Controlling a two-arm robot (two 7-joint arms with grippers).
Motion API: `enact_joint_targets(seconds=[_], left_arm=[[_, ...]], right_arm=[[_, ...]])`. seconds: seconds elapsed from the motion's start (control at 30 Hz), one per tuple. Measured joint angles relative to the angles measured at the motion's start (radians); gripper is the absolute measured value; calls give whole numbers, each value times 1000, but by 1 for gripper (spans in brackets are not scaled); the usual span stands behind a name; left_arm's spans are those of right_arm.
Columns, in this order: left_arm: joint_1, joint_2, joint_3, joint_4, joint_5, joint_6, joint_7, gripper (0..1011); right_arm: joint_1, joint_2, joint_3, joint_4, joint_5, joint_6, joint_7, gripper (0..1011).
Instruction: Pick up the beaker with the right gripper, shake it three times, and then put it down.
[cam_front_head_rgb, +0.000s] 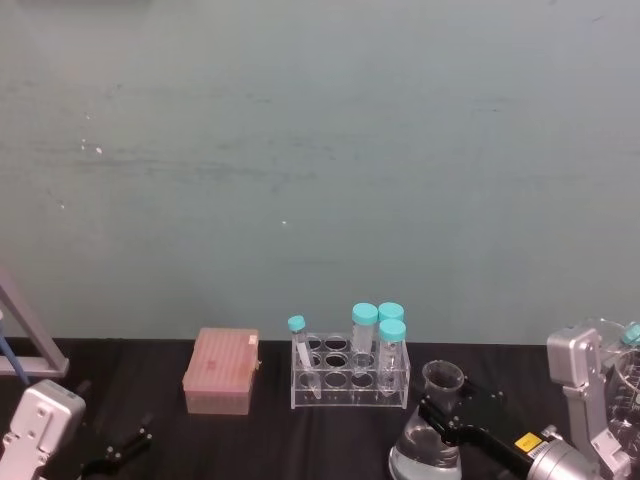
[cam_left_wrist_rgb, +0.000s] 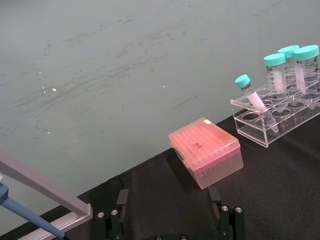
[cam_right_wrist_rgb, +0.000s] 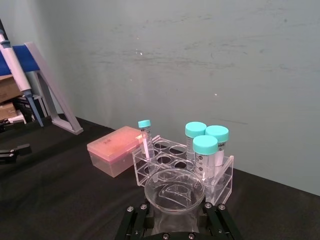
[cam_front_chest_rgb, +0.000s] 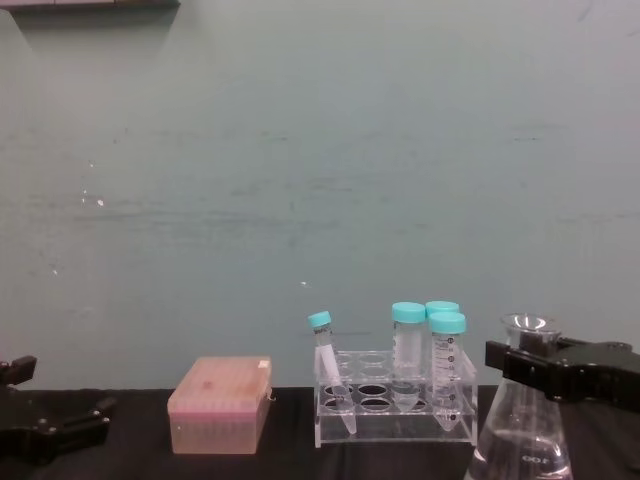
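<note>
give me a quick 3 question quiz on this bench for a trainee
1. True or false: the right gripper is at the neck of the beaker.
2. How many teal-capped tubes stand in the tube rack? A) two B) four C) six
3. What lies to the robot's left of the rack?

Key: 1. True. 2. B. 3. The pink box; the left gripper is low near the table, away from it.
</note>
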Motion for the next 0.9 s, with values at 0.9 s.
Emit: enact_joint_targets(seconds=[0.9], left_arm=[[0, 0, 0, 0, 0, 0, 0, 1000]], right_arm=[[-1, 1, 0, 2, -2, 5, -1, 450]])
